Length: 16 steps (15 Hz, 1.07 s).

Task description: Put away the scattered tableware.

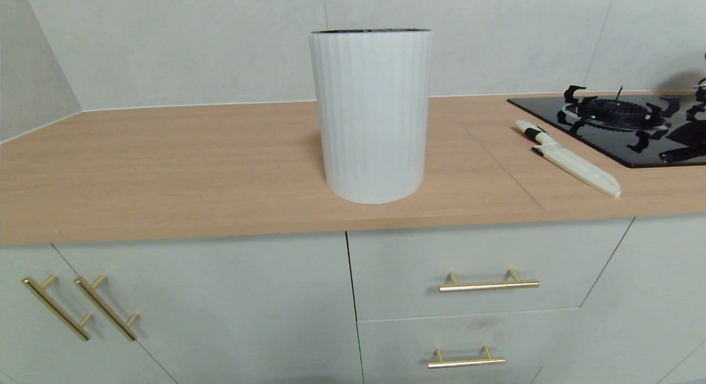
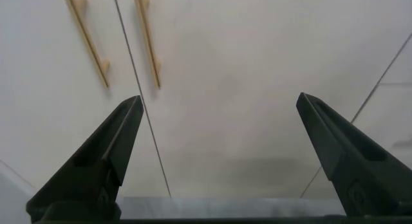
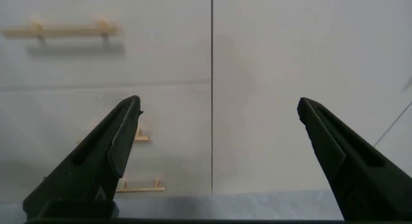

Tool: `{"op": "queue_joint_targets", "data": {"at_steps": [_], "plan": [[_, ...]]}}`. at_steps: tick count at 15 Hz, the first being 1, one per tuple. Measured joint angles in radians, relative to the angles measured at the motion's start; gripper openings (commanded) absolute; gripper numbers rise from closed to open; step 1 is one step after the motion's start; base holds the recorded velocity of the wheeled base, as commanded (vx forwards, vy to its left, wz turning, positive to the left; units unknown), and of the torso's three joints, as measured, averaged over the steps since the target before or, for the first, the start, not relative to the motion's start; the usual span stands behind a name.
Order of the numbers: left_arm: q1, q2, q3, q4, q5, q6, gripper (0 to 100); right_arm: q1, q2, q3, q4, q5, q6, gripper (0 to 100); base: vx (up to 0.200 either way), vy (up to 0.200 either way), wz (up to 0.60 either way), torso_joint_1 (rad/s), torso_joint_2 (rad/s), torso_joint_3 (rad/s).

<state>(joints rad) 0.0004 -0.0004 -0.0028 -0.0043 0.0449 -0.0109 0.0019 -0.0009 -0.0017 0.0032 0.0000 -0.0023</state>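
Two grippers, both spread wide and both empty.

1. Left gripper (image 2: 219,98): dark fingers (image 2: 106,156) set far apart, gripping and touching nothing. Straight ahead of it are pale cabinet doors (image 2: 257,89) with two brass door handles (image 2: 147,40), one on each side of the door seam.

2. Right gripper (image 3: 219,100): dark fingers (image 3: 103,153) equally far apart, with nothing gripped or touched. Ahead of it are pale drawer fronts (image 3: 96,63). One brass drawer handle (image 3: 61,32) sits on the upper front and smaller ones show farther off. A vertical seam runs through the gap between the fingers.

3. Countertop (image 1: 165,163): wood, lying above the cabinet fronts that both grippers face, so its front edge stands between them and the items on it.

4. Container (image 1: 372,119): white, ribbed, round and tall. It stands upright near the countertop's front edge, above the seam between door and drawers. The rim is dark; its contents cannot be seen.

5. Knife (image 1: 568,159): pale blade, white-and-black grip. It lies flat on the countertop on the right gripper's side, well apart from the container, with bare wood between them. The grip points toward the back wall and the tip toward the front edge.

6. Stove (image 1: 623,127): black glass with a burner grate, just beside the knife on the side away from the container.
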Motion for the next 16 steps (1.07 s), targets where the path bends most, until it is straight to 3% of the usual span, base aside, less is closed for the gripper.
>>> {"op": "queue_joint_targets", "data": {"at_steps": [16], "plan": [[0.0, 0.0, 0.001, 0.002, 0.001, -0.001, 100, 0.0, 0.0, 0.0, 0.0, 0.0, -0.002, 100, 0.0, 0.0, 0.0, 0.162, -0.48, -0.317]]}}
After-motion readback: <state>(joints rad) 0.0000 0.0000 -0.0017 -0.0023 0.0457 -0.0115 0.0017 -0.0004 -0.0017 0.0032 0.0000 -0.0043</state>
